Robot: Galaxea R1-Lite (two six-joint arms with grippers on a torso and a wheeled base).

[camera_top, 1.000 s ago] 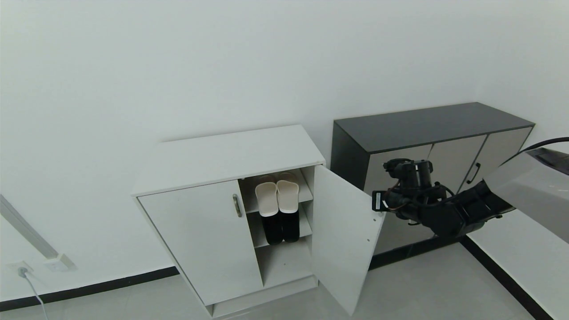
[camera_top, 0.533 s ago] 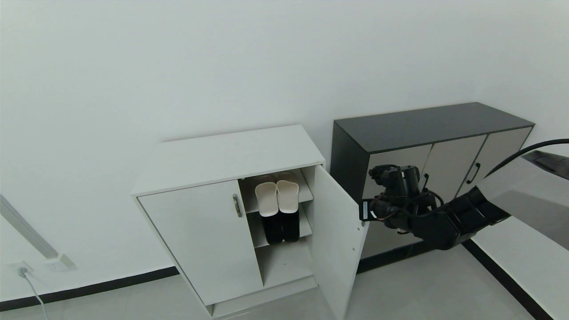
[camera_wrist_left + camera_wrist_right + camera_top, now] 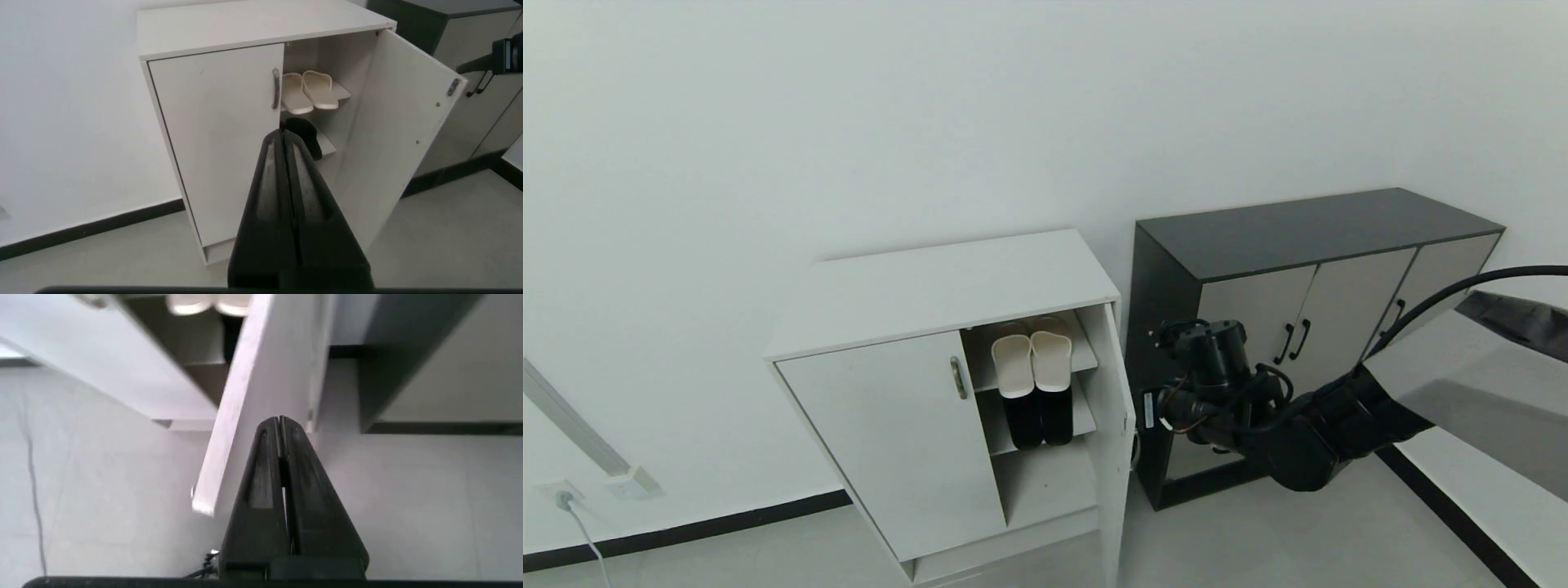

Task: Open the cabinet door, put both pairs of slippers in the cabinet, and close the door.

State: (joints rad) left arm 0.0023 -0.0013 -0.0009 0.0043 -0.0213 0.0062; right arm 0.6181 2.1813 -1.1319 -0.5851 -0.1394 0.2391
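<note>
The white cabinet stands against the wall with its left door shut. Its right door stands part open, nearly edge-on in the head view. A white pair of slippers lies on the upper shelf, a black pair on the shelf below. My right arm is at the outer face of the right door. In the right wrist view my right gripper is shut, its tips against the door. My left gripper is shut and empty, facing the cabinet's front.
A dark cabinet with grey doors stands just right of the white one. A wall socket with a cable is low on the left. A white ledge runs along the right. Grey floor lies in front.
The right door has swung from wide open to nearly half shut. My right arm has moved left with it, staying against its outer face.
</note>
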